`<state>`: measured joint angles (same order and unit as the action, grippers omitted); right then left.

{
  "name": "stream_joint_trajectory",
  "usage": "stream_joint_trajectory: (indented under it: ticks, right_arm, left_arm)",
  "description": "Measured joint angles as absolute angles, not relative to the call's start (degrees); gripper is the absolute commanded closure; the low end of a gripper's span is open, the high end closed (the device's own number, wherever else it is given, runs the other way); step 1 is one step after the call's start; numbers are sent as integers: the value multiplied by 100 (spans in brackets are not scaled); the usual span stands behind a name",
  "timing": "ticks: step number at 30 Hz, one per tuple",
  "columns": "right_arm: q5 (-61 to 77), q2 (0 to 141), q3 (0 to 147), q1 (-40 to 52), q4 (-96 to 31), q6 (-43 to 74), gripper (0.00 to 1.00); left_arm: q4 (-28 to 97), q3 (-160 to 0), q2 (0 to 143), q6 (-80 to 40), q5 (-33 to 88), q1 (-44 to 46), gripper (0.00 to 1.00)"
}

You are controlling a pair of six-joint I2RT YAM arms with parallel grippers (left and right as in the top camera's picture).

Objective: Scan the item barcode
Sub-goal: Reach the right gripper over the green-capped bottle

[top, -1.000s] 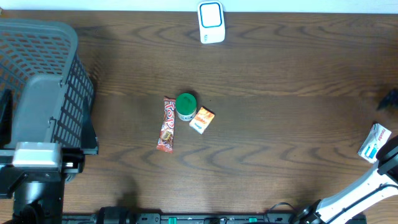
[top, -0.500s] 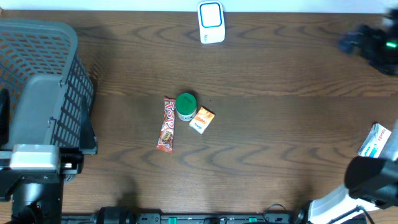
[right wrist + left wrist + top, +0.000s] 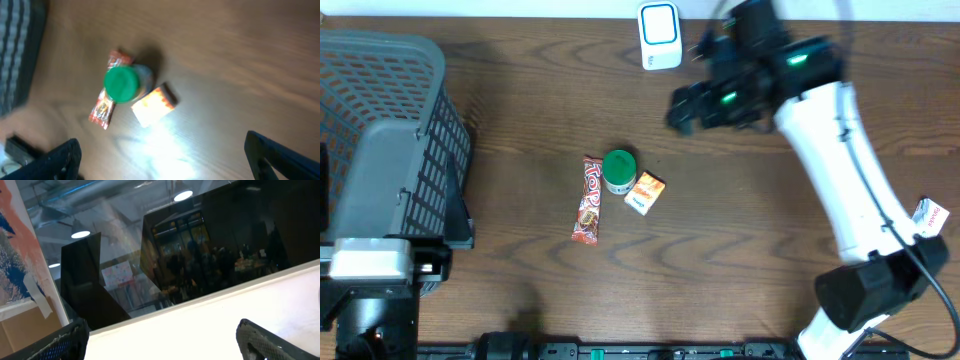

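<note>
Green-capped bottle (image 3: 619, 170), candy bar (image 3: 588, 200) and orange box (image 3: 645, 192) sit huddled mid-table, untouched. My right gripper (image 3: 682, 104) has swung in from the table's right edge and now hangs near the scanner (image 3: 660, 36), jaws spread and empty. I judge a pick comes next.

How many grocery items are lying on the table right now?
4. A candy bar, a green-lidded jar and an orange box cluster in the middle; a white packet peeks out at the right edge, beside the right arm. The basket may hide more.
</note>
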<state>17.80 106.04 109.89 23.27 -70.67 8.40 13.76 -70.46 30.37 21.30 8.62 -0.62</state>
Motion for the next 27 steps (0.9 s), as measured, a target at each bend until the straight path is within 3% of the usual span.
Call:
stream_joint_trajectory:
  ticks: [3,12,23,27]
  right_arm:
    - [1706,10621,10217,2939,-6401,867,1]
    - [1577,10665,9397,3579,-5642,978,1]
    - [762,10750,9397,3881,-5256,3461,1]
    - [766,10833,9397,3887,-5205,3850,1]
  left_arm:
    - [1343,-7046,3037,2130,862,-62,6]
    - [1339,-7046,3037,2130,862,-62,6]
    - [1337,-7046,3037,2130,862,-62,6]
    - [1330,-7046,3037,2130,862,-62,6]
